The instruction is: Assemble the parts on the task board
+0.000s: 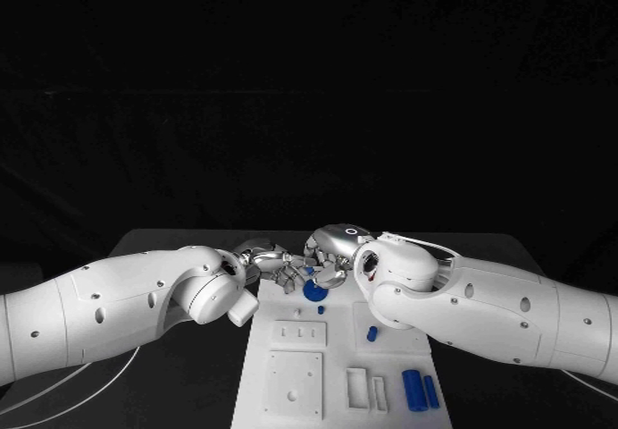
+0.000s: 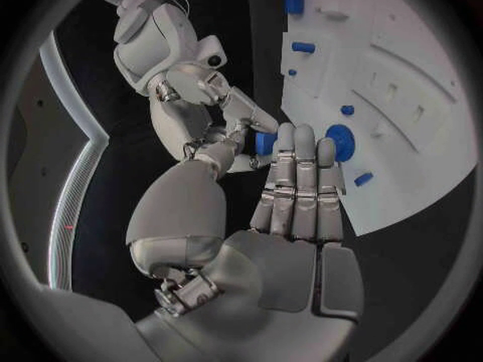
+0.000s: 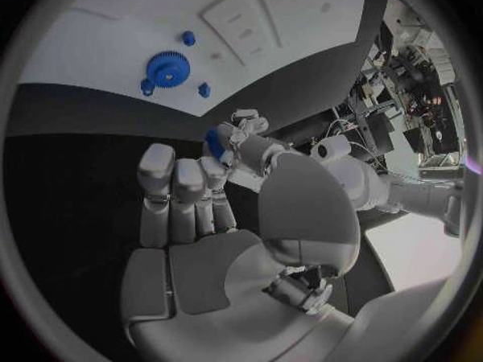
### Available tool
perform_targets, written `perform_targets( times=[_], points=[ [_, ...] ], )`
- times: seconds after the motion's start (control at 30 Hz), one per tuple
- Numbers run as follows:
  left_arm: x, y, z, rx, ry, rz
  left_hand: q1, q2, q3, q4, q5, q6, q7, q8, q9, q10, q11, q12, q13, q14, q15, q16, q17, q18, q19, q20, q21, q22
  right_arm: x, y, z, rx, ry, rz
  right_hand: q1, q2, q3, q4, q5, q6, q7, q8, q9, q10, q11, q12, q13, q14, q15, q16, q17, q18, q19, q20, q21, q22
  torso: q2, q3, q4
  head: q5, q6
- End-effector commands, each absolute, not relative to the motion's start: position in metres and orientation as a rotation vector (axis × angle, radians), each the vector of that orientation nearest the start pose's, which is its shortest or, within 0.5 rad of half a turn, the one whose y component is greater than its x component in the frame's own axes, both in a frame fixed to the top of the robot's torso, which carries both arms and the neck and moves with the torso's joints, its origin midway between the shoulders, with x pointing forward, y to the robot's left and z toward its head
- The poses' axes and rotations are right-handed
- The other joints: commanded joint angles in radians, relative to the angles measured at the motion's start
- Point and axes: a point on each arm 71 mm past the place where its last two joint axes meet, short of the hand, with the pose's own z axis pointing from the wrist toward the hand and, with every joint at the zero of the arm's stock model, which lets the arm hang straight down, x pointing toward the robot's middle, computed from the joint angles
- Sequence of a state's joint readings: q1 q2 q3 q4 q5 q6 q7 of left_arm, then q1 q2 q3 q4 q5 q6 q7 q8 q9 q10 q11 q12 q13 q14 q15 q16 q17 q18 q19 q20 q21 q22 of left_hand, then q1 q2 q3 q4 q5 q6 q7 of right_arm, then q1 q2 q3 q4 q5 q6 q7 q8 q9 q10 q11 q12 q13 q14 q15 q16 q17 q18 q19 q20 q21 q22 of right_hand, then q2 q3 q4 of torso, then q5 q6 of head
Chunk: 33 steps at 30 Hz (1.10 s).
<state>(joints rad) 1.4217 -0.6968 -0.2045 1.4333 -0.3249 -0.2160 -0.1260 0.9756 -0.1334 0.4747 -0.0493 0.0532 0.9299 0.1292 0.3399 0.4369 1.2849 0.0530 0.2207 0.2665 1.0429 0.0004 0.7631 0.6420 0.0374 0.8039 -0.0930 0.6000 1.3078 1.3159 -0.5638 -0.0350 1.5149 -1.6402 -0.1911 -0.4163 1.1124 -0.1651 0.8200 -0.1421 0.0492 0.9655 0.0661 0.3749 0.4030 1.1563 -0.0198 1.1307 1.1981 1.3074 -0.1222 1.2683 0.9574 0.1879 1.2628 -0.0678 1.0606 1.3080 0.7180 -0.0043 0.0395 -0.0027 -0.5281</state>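
Right under you, the two short blue plastic cylinders (image 1: 420, 390) lie side by side at the near right corner of the flat white task board (image 1: 338, 362), untouched. Beside them sit the raised white square blocks (image 1: 294, 382), and further up a small blue peg (image 1: 372, 333) lies on the bare plate. None of these is the piece in play.

Look to the far end of the board. Your silver left hand (image 1: 267, 260) and silver right hand (image 1: 331, 255) are meeting there, fingertips almost touching, well above the board. In the left wrist view the left hand (image 2: 298, 187) has its fingers straight and close together, and a small blue part (image 2: 266, 142) sits between your two hands. In the right wrist view that small blue part (image 3: 214, 142) is at the tips of the left hand's fingers, with the right hand (image 3: 186, 187) curled just behind it. I judge the right is pinching it, and the left has not closed on it yet.

This reads as a hand-over or a re-grip of one part in the air, not an insertion yet. The round blue toothed gear (image 3: 167, 69) lies flat on the board close by, with small blue pegs (image 3: 188, 38) near it.

Your next move needs one hand to take a firm, clean grip before the other lets go. Then carry the part across the board and line it up with its seat.
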Motion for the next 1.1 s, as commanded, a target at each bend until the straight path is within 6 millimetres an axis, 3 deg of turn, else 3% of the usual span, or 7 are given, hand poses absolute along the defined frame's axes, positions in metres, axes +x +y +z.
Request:
perform_targets(
  times=[0.03, 0.73, 0.93, 0.97, 1.1],
  points=[
    [0.5149, 0.1565, -0.1584, -0.742, 1.981, -1.12, -0.002, 0.012, -0.001, -0.007, 0.002, 0.012, -0.001, 0.006, 0.001, 0.008, -0.006, 0.008, 0.004, -0.005, 0.001, 0.005, -0.002, -0.006, -0.006, -0.004, 0.007, 0.012, 0.4896, -0.0666, -0.1291, -0.366, 1.615, 0.519, -0.001, -0.002, 0.006, -0.001, 0.001, 0.063, 0.023, 0.01, 0.025, -0.003, -0.002, -0.006, -0.001, 0.001, -0.005, -0.005, -0.002, 0.074, 0.001, 0.001, 0.001, 0.009, -0.001, 0.0011, -0.0012, 0.002, -0.001],
    [0.5162, 0.1535, -0.1613, -0.711, 2.011, -1.068, -0.011, 0.033, 0.0, -0.011, 0.002, 0.052, -0.017, 0.017, 0.006, 0.036, -0.022, 0.03, 0.026, 0.005, -0.006, 0.019, -0.007, -0.005, 0.003, -0.009, 0.013, 0.009, 0.4872, -0.0662, -0.1323, -0.368, 1.624, 0.512, -0.002, -0.003, 0.008, -0.001, 0.001, 0.064, 0.023, 0.01, 0.025, -0.003, -0.002, -0.006, -0.001, 0.001, -0.005, -0.006, -0.002, 0.074, 0.001, 0.001, 0.001, 0.009, -0.001, 0.0011, -0.0021, 0.002, -0.005],
    [0.5156, 0.1516, -0.1615, -0.696, 2.017, -1.061, 0.039, 0.061, 0.016, -0.06, 0.009, 0.078, -0.028, 0.028, 0.012, 0.059, -0.033, 0.045, 0.037, 0.016, -0.011, 0.032, -0.005, -0.007, 0.005, -0.012, 0.017, 0.01, 0.4868, -0.0651, -0.1328, -0.37, 1.625, 0.513, -0.002, -0.003, 0.009, -0.001, 0.001, 0.064, 0.023, 0.01, 0.025, -0.002, -0.002, -0.006, -0.001, 0.001, -0.005, -0.006, -0.002, 0.074, 0.001, 0.001, 0.001, 0.009, 0.0, 0.0007, -0.0014, 0.001, -0.006],
    [0.5156, 0.1516, -0.1615, -0.695, 2.017, -1.059, 0.058, 0.078, 0.023, -0.086, 0.03, 0.085, -0.031, 0.03, 0.014, 0.064, -0.036, 0.049, 0.041, 0.017, -0.012, 0.036, -0.004, -0.009, 0.006, -0.013, 0.019, 0.01, 0.4868, -0.065, -0.1329, -0.371, 1.625, 0.513, -0.002, -0.003, 0.009, -0.001, 0.002, 0.064, 0.023, 0.01, 0.025, -0.003, -0.002, -0.006, -0.001, 0.001, -0.005, -0.006, -0.002, 0.074, 0.001, 0.001, 0.001, 0.009, 0.0, 0.0007, -0.0014, 0.001, -0.006],
    [0.5161, 0.1524, -0.1616, -0.693, 2.016, -1.05, 0.068, 0.105, 0.031, -0.137, 0.071, 0.101, -0.037, 0.032, 0.018, 0.074, -0.041, 0.056, 0.053, 0.017, -0.014, 0.044, -0.006, -0.014, 0.008, -0.016, 0.023, 0.009, 0.4865, -0.0647, -0.1335, -0.373, 1.627, 0.513, -0.002, -0.003, 0.009, -0.001, 0.002, 0.064, 0.023, 0.01, 0.025, -0.003, -0.002, -0.006, -0.001, 0.002, -0.005, -0.006, -0.002, 0.074, 0.001, 0.001, 0.001, 0.009, 0.0, 0.0011, -0.0006, 0.001, -0.006]
  ],
)
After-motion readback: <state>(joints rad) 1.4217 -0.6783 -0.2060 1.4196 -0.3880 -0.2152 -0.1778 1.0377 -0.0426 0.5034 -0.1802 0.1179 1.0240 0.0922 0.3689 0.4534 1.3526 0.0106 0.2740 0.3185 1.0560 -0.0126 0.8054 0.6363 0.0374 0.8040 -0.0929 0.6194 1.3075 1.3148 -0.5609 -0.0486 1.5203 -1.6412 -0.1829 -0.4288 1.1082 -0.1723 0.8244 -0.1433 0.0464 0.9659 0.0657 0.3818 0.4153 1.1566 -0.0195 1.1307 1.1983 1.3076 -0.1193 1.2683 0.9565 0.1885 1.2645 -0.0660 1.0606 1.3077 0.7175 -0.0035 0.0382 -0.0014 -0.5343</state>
